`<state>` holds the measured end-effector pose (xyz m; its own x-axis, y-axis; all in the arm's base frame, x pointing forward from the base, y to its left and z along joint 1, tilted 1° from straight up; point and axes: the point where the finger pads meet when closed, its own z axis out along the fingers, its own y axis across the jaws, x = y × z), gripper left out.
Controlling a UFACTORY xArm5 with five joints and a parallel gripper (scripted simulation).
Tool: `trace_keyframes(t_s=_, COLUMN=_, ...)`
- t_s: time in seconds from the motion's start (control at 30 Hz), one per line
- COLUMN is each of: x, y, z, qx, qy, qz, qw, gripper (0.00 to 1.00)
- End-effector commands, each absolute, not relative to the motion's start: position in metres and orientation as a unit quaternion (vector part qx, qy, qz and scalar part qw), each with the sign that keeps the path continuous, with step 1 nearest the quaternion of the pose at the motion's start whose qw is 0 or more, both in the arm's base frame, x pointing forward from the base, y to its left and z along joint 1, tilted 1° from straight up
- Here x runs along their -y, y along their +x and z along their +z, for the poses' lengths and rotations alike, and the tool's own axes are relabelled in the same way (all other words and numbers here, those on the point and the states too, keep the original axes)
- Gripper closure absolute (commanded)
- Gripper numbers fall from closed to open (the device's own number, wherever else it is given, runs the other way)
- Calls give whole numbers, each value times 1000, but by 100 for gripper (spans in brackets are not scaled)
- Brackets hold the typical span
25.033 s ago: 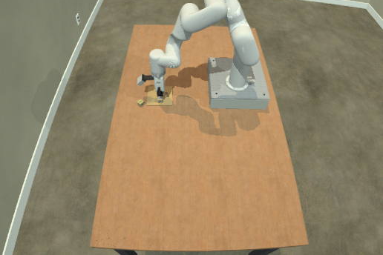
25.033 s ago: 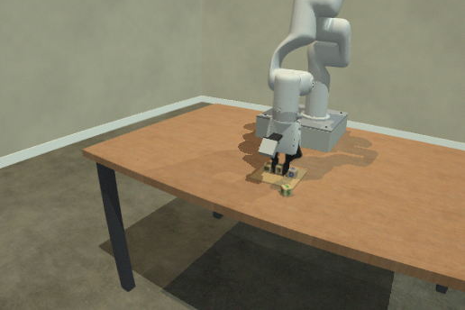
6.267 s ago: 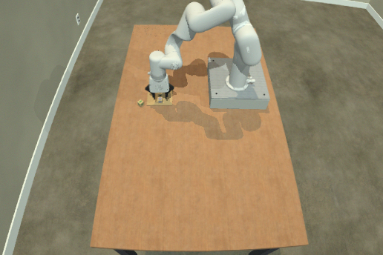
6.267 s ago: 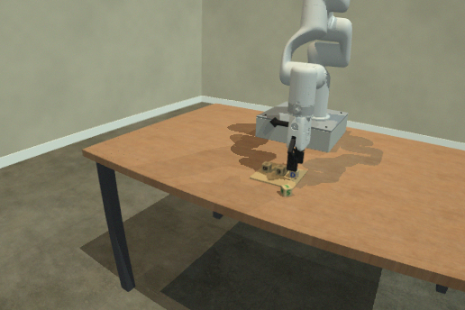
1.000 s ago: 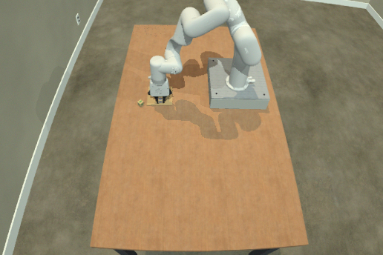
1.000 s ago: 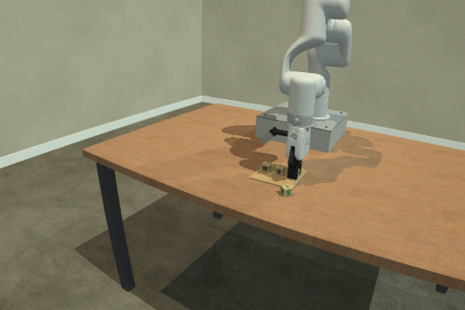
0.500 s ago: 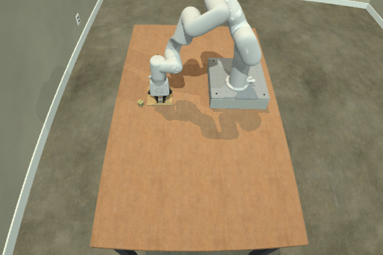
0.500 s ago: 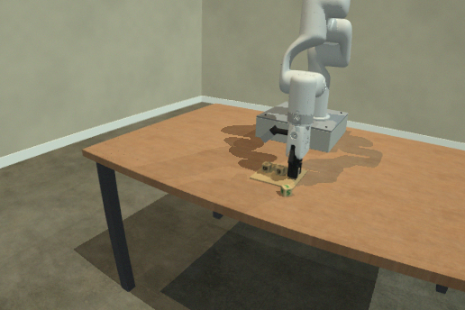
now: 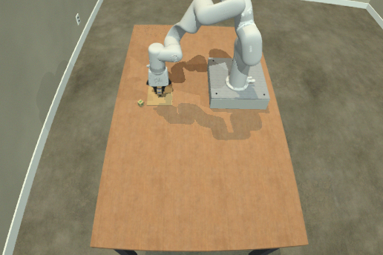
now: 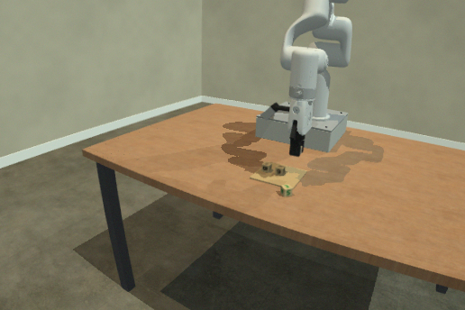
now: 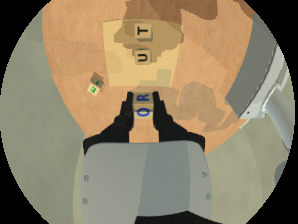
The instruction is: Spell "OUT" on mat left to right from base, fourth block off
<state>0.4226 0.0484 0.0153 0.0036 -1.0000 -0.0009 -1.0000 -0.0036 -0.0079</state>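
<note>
My gripper (image 9: 159, 93) (image 10: 296, 153) (image 11: 142, 99) is shut on a block (image 11: 143, 103) with a blue O on its upper face and a blue R on the side facing the wrist camera. It holds the block raised, clear of the mat (image 9: 166, 102) (image 10: 270, 178) (image 11: 120, 75). The U block (image 10: 280, 170) (image 11: 143, 56) and the T block (image 10: 267, 168) (image 11: 143, 32) lie on the mat in a line, a small gap apart. The green-lettered block (image 9: 140, 103) (image 10: 287, 190) (image 11: 94, 89) lies off the mat, beside its edge away from the base.
The robot's base box (image 9: 238, 103) (image 10: 295, 137) stands on the table (image 9: 200, 175) (image 10: 387, 213), on the other side of the mat from the green-lettered block. Arm shadows fall across the mat and the table. The table's far edge runs beyond the green-lettered block.
</note>
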Motion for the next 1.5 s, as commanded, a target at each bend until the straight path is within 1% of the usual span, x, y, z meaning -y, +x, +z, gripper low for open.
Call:
trace_keyframes(t_s=0.0, x=-48, y=422, z=35, qx=-706, qy=-708, qz=-2, qw=3, gripper=79)
trace_keyframes(t_s=1.17, x=-43, y=424, z=40, qx=-705, qy=-709, qz=-2, qw=3, gripper=79)
trace_keyframes(t_s=1.33, x=-43, y=424, z=34, qx=-705, qy=-709, qz=-2, qw=3, gripper=79)
trace_keyframes(t_s=1.47, x=-43, y=424, z=23, qx=-705, qy=-709, qz=-2, qw=3, gripper=79)
